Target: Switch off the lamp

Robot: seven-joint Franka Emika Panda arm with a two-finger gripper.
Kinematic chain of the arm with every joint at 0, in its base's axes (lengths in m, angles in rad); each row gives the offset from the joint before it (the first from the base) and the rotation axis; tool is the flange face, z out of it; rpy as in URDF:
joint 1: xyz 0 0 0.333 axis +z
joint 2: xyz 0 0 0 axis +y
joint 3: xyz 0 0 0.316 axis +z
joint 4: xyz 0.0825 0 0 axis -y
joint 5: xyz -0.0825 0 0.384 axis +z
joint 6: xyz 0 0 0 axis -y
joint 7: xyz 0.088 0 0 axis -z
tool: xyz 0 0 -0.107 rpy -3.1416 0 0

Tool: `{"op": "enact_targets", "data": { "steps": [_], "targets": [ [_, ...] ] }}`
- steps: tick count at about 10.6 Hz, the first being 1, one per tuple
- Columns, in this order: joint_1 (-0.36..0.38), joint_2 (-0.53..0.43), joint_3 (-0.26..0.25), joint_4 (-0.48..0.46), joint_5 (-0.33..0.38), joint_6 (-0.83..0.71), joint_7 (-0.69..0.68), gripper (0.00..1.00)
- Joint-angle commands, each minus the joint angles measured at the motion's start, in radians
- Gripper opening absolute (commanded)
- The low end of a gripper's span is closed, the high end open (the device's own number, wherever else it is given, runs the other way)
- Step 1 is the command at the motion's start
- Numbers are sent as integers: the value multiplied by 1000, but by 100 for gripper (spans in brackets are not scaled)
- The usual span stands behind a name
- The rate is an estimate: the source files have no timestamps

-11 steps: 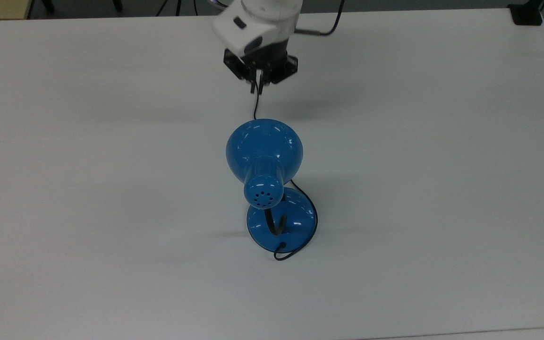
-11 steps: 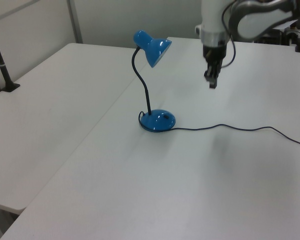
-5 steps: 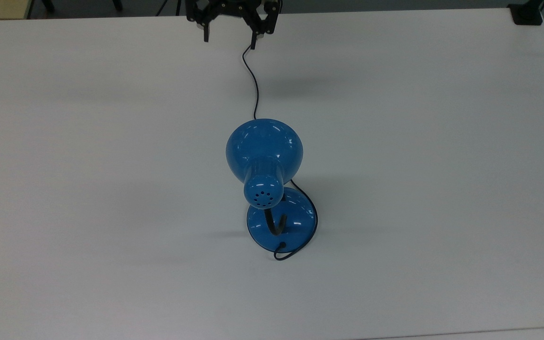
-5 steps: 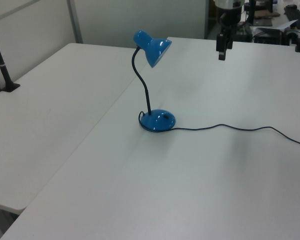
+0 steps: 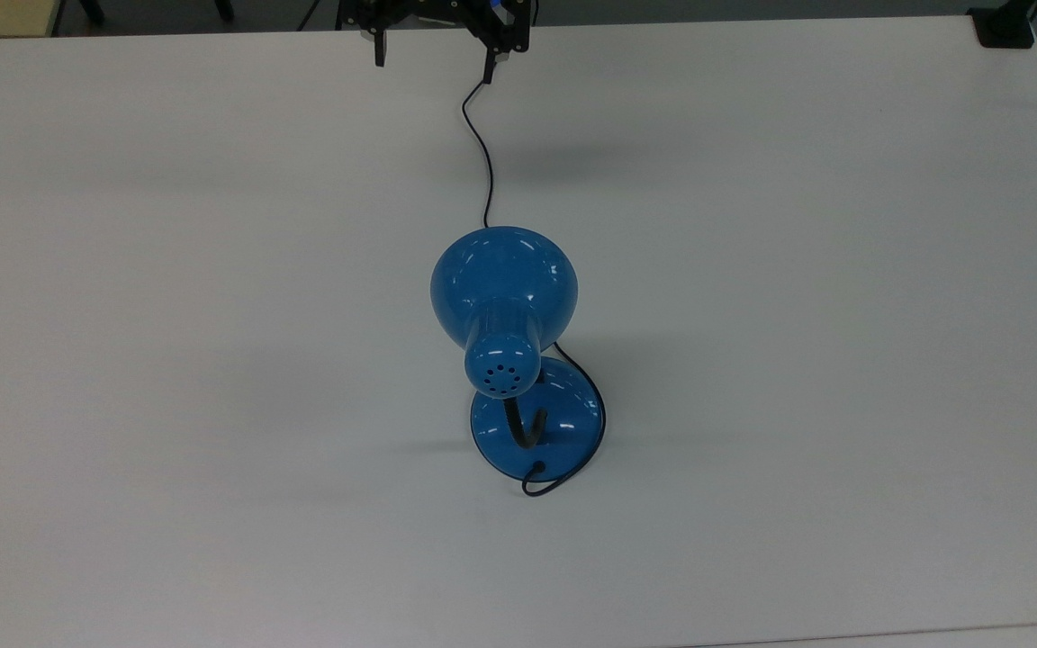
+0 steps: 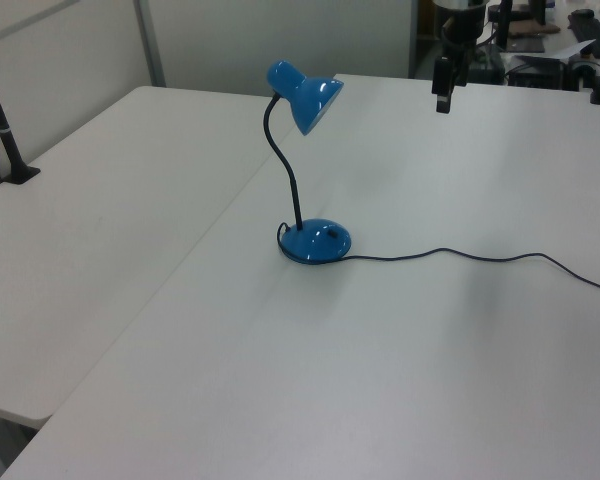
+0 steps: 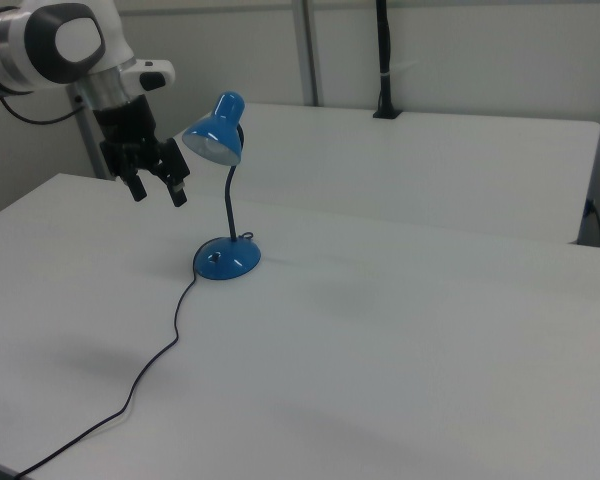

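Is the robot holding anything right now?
No. The gripper is open and empty, up in the air away from the lamp.
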Motion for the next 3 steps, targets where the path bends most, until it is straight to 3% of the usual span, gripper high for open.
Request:
{"op": "enact_targets", "data": {
  "steps": [1,3],
  "targets": [
    [-5,-14,-4,22,-6,-39,-27,100],
    [-5,-14,-6,22,-6,-39,-25,100]
  ]
}}
